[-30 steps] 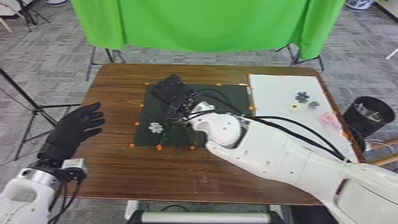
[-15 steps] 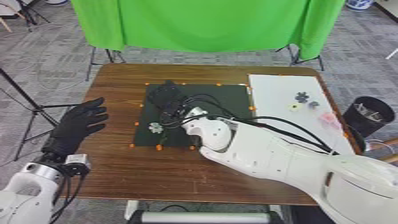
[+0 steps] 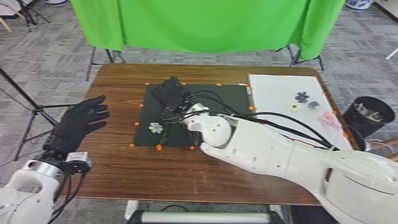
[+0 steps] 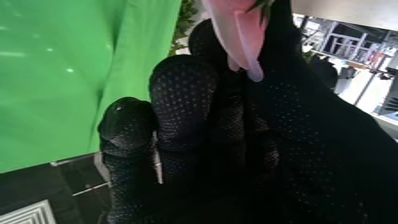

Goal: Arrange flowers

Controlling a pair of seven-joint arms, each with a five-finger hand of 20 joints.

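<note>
My right hand (image 3: 170, 93) is over the upper left of the dark green mat (image 3: 233, 94). In the right wrist view, a pink flower (image 4: 238, 37) with a bit of green leaf is pinched between the thumb and fingers of my right hand (image 4: 185, 102); part of it is hidden by the glove. A pale grey flower with a green stem (image 3: 156, 128) lies at the mat's lower left. On the white board (image 3: 275, 107) are a dark flower (image 3: 302, 97), a small yellow one (image 3: 295, 107) and a pink one (image 3: 329, 119). My left hand (image 3: 75, 126) has relaxed fingers, beside the table's left edge.
Orange markers dot the borders of the mat and board on the brown table (image 3: 115, 175). A black bin (image 3: 370, 118) stands right of the table. Green cloth (image 3: 209, 25) hangs beyond the far edge. My right forearm and its cables cross the table's right half.
My right hand has shifted slightly over the mat, its forearm now lying slightly further left across the table. My left hand has moved a little away from the bottom edge.
</note>
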